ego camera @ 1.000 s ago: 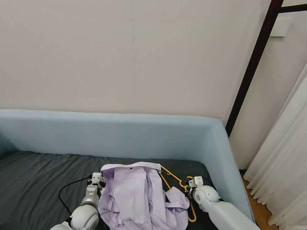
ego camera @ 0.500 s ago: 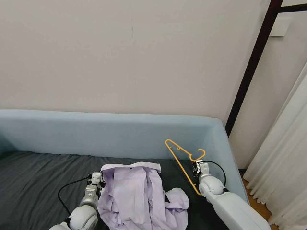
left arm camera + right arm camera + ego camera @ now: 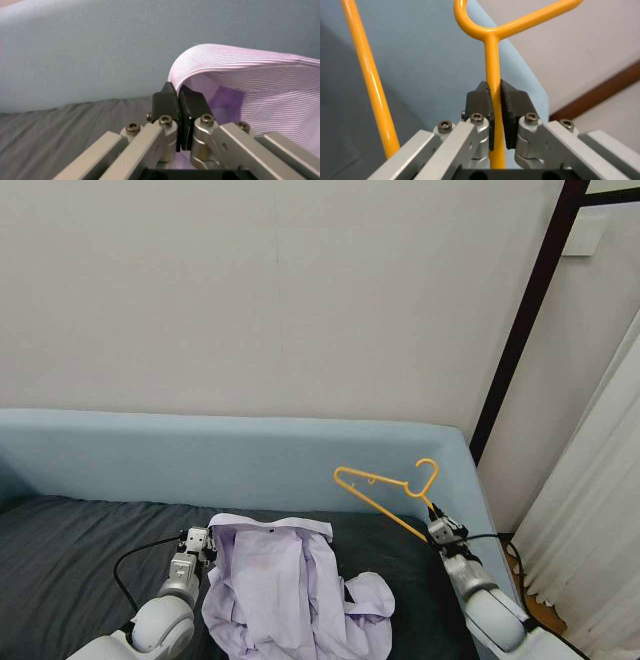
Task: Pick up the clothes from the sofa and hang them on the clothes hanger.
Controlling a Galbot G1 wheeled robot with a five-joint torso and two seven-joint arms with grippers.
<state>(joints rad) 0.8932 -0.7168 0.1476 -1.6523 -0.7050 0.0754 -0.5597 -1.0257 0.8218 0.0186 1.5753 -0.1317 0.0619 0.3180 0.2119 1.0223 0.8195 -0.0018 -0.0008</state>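
Left gripper (image 3: 197, 542): fingers pressed together on collar edge of lilac striped shirt (image 3: 290, 590). Shirt heaped on dark sofa seat (image 3: 70, 550), 4 o'clock from gripper. Right gripper (image 3: 441, 530): pinching neck of orange hanger (image 3: 491, 60). Hanger held aloft toward 11 o'clock, clear of seat.

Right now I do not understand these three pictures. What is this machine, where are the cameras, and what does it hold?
It is a two-armed robot. The wide picture comes from a camera on its head, facing a light blue sofa. The two close pictures come from cameras on its wrists. The left claw is shut on an edge of the lilac striped shirt lying on the dark seat. The right claw is shut on an orange hanger, held up in the air.
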